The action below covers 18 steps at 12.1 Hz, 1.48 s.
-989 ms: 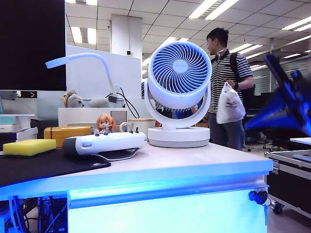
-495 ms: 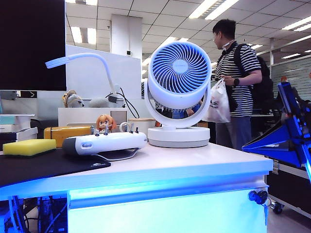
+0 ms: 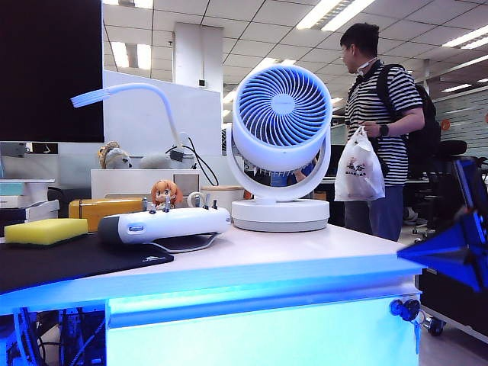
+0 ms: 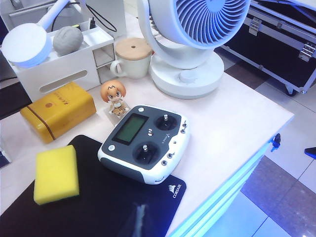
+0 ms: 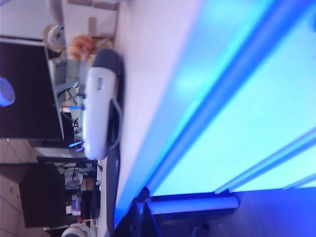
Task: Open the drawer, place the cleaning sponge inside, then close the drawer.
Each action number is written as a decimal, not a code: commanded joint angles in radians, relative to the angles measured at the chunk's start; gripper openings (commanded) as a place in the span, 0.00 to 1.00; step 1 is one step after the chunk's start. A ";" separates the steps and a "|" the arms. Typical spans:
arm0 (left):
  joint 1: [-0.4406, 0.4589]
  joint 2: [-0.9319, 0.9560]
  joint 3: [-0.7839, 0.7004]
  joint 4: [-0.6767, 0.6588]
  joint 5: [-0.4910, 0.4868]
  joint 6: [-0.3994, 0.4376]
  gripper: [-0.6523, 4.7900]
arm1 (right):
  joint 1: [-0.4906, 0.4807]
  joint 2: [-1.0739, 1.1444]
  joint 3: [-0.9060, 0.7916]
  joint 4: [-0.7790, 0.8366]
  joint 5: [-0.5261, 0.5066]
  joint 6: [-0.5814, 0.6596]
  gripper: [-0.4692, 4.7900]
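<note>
The drawer [image 3: 259,335] is shut and the cleaning sponge [image 3: 46,231] lies at left on the mat [image 3: 84,263]; the right gripper [image 3: 450,255], clenched empty, hangs at right beside the desk edge, presumably lining up for the pull, while the left gripper, out of frame above the desk, is likewise clenched.

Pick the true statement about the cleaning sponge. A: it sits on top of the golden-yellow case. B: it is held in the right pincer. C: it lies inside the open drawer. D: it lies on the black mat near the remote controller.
D: the cleaning sponge lies flat on the black mat, beside the remote controller, with no pincer on it and the drawer shut.
</note>
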State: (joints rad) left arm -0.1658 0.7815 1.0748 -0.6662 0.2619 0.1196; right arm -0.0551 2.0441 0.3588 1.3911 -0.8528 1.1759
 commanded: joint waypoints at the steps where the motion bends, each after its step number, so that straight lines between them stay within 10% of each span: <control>1: -0.001 0.003 0.004 0.000 0.005 0.000 0.11 | 0.001 0.049 0.005 0.020 -0.049 0.024 1.00; 18: -0.008 0.005 0.005 -0.016 0.016 0.000 0.11 | 0.001 0.161 0.257 -0.010 0.025 -0.017 1.00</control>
State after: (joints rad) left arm -0.1741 0.7883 1.0748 -0.6926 0.2729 0.1192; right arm -0.0544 2.1990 0.6136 1.3712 -0.8299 1.1625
